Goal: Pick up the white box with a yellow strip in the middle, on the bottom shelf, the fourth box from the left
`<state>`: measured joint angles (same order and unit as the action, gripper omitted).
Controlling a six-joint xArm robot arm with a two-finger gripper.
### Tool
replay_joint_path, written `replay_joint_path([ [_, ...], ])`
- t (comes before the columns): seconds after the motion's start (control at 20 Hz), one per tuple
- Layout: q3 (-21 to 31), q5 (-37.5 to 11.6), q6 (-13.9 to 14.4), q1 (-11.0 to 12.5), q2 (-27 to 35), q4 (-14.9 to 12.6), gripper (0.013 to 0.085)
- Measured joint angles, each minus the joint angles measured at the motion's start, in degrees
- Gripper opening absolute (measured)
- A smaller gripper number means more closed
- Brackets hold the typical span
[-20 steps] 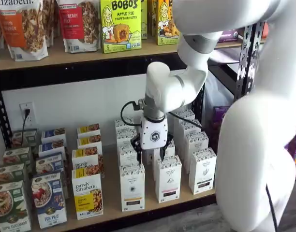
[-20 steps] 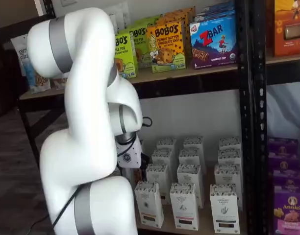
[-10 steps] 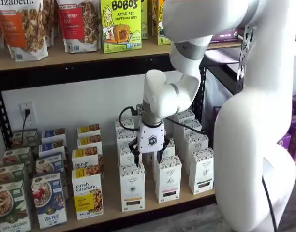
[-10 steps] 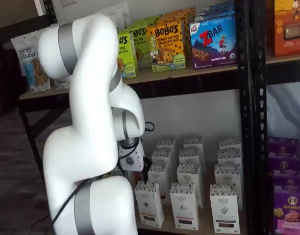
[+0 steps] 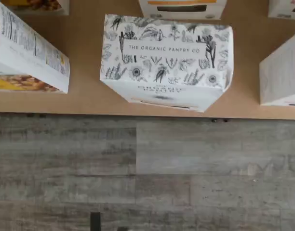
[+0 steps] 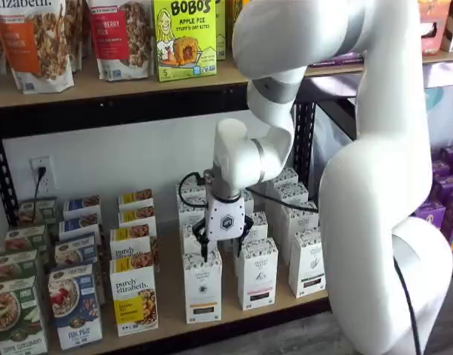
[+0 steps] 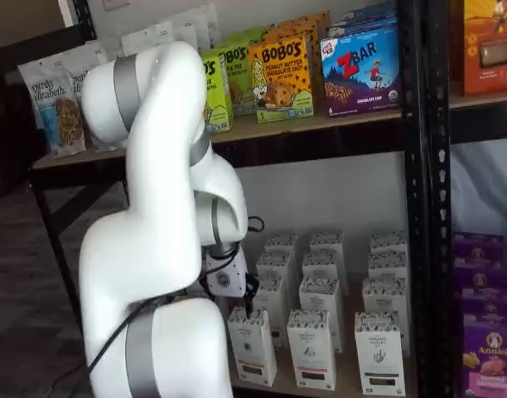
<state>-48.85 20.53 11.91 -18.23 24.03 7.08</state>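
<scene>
Since the earlier frames the arm has swung toward nine o'clock along the shelf and dropped lower, bringing the gripper (image 6: pixel 220 250) from over the neighbouring carton toward the white box (image 6: pixel 202 286). In a shelf view the two black fingers show a plain gap, so the jaws stand wide open and hold nothing.

The white box stands upright, long axis vertical, at the front edge of the bottom shelf (image 6: pixel 167 318), directly at six o'clock from the jaws and not yet between them. The wrist view looks straight down on the box's speckled top band (image 5: pixel 166 50), roughly centred, but the jaws are not yet lined up over it.

Room is tight: a like white carton (image 6: pixel 257 272) stands just beside it toward three o'clock, and a purely elizabeth box (image 6: pixel 134 296) toward nine. The shelf board is flat tan wood. Grey plank floor (image 5: pixel 147 173) lies past the shelf's front.
</scene>
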Motion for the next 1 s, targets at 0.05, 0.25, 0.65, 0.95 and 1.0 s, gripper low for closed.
replay_joint_path([
  [0.05, -1.04, 0.12, 0.07, -0.07, 1.11, -0.01, 0.085],
  [0.25, -4.69, 0.03, -0.05, -0.22, 4.85, 0.28, 0.085],
  [0.65, -12.45, 1.37, -0.68, 0.11, 11.52, 0.7, 0.085],
  [0.95, -16.75, 1.65, 0.27, 0.63, 15.09, -0.88, 0.085],
  [1.0, -17.37, 1.77, 0.28, 0.7, 15.54, -0.97, 0.085],
])
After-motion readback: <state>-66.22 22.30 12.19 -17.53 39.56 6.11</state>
